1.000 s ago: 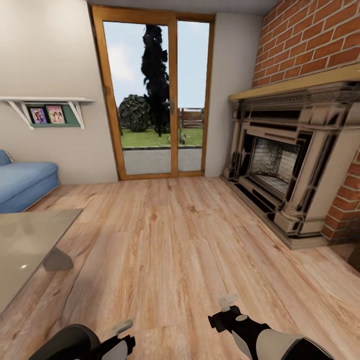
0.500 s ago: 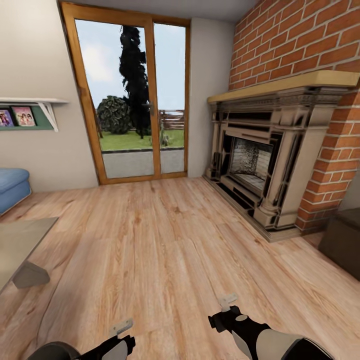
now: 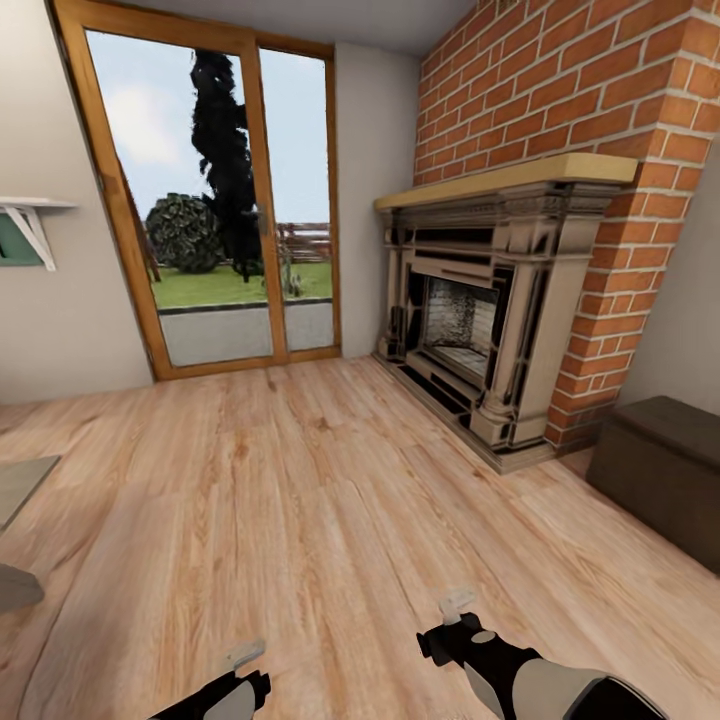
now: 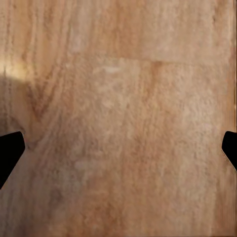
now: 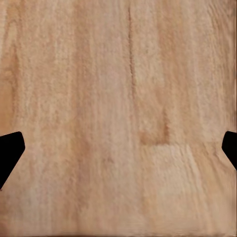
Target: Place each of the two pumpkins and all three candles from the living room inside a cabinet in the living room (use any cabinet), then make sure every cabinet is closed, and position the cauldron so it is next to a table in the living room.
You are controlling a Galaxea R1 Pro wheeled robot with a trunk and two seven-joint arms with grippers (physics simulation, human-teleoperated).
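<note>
The dark brown cabinet (image 3: 655, 465) stands low against the wall at the right, past the brick column, with its fronts shut as far as they show. A corner of the glass table (image 3: 18, 478) and one grey leg (image 3: 14, 588) reach in at the left edge. My left gripper (image 3: 243, 658) and right gripper (image 3: 458, 602) hang low over the bare wooden floor. In the wrist views the left gripper (image 4: 118, 153) and the right gripper (image 5: 118, 153) are open, with only floorboards between the fingers. The pumpkins, candles and cauldron are out of view.
An ornate beige-and-black fireplace (image 3: 480, 320) sits in a red brick wall (image 3: 560, 90) at the right. A wood-framed glass door (image 3: 215, 200) fills the far wall. A white shelf bracket (image 3: 25, 225) shows at the left edge. Wide wooden floor (image 3: 320, 480) lies ahead.
The camera has turned to the right: sofa, shelf and most of the table slid out at the left, and the cabinet came into view. Both arms keep their pose.
</note>
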